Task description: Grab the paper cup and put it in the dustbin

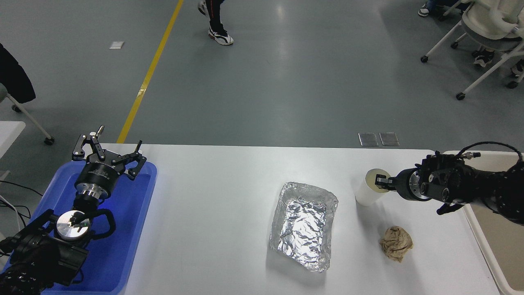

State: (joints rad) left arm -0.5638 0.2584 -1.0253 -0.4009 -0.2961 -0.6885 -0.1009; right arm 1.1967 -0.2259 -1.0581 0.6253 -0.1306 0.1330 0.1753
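The white paper cup [367, 191] stands on the table right of centre, leaning so that its cream mouth faces right. My right gripper [382, 180] reaches in from the right edge, its fingers closed on the near side of the cup's rim, one inside the mouth. The cream dustbin [482, 245] lies at the table's right edge, behind and under the right arm. My left gripper [109, 148] is parked open over the blue tray [131, 229] at the lower left.
A crinkled foil tray [303, 225] lies left of the cup. A crumpled brown paper ball [396, 244] sits in front of the cup. A person's feet [220, 36] cross the floor beyond the table. Wheeled chairs [483, 37] stand at the top right.
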